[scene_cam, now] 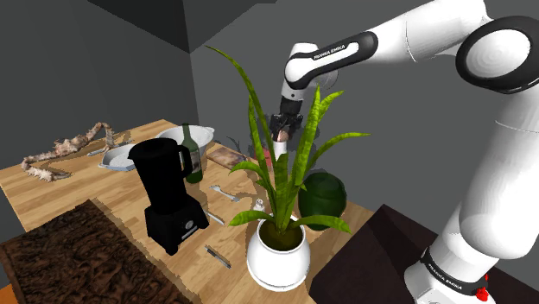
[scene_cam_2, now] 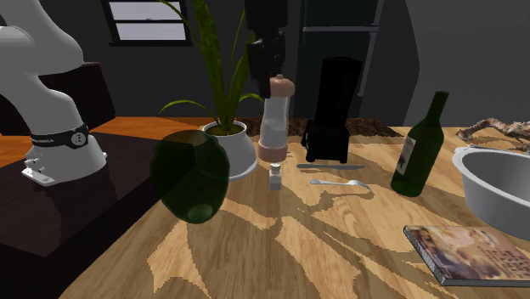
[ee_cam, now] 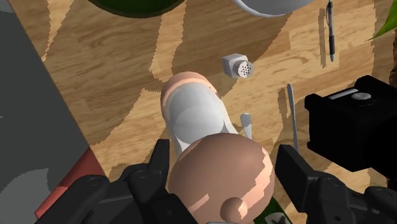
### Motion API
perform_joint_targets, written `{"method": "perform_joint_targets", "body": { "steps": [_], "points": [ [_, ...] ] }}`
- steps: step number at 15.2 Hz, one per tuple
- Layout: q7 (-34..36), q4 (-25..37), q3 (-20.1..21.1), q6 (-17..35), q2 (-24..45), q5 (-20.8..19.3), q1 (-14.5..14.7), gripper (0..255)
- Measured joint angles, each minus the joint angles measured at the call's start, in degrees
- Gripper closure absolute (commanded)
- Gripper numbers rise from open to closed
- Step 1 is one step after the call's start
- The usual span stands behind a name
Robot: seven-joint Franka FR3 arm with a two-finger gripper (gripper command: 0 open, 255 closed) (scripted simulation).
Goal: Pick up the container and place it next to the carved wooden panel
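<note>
All-black two-finger gripper (ee_cam: 224,159), jaws closed partway onto the rounded tan cap of a tall container with pale clear body and tan base (scene_cam_2: 273,127), container upright over light wooden tabletop (scene_cam_2: 340,246), small grey shaker (ee_cam: 236,65) near its base, dark carved wooden panel (scene_cam: 78,250) well apart.

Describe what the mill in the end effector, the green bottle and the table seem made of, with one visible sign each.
The mill: cap and base possibly wood, matt tan, no grain visible; its middle is whitish and faintly see-through, so glass or plastic. The bottle: probably glass, dark green and smooth. The table: wood, light with clear grain streaks.
</note>
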Motion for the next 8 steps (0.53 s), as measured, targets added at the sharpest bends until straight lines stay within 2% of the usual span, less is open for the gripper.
{"method": "perform_joint_targets", "body": {
  "steps": [8],
  "points": [
    [1.0,4.2,-0.1,-5.6,-1.5,-0.5,0.0,255]
  ]
}}
